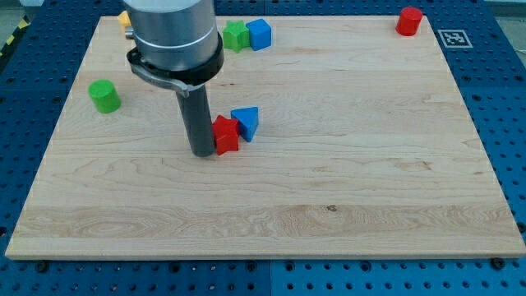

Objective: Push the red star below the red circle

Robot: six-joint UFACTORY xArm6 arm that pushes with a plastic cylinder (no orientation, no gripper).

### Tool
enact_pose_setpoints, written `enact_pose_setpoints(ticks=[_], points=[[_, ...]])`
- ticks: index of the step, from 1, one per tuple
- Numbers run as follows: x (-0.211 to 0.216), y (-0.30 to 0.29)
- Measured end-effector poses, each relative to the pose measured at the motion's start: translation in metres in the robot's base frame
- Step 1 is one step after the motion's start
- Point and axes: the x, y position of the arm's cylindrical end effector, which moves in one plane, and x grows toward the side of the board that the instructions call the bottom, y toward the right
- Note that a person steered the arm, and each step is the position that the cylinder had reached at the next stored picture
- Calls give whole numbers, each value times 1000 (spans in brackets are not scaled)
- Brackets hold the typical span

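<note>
Pale wooden board (345,214), fine lengthwise grain, one small dark knot toward the view's bottom; it lies on a blue perforated surface (501,99). My tip (202,153), the lower end of a straight dark matte rod hung under a broad grey cylindrical housing, rests on the board left of centre. No jaws to it: a plain rod end, holding nothing, pressed against the left side of the red star-shaped block (225,135). Star's faces glossy, edges notched. Touching the star's right side, a blue triangular block (246,122), point toward the view's bottom. Red cylindrical block (408,20), the task's circle, stands far off at the view's top right corner, well apart from the star. Green cylindrical block (104,96) near the board's left edge. At the view's top, a green block (235,36), shape hard to make out, touches a blue cube-like block (259,34). A sliver of a yellow-orange block (124,20) shows beside the housing, mostly hidden. A black-and-white square marker (451,38) sits off the board's top right.
</note>
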Motion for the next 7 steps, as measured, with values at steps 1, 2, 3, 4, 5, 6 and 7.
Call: enact_pose_setpoints(ticks=[1, 2, 3, 4, 5, 6, 7], points=[[-27, -1], [-44, 0], [-37, 13], [-10, 34], [9, 54], [10, 74], [9, 98]])
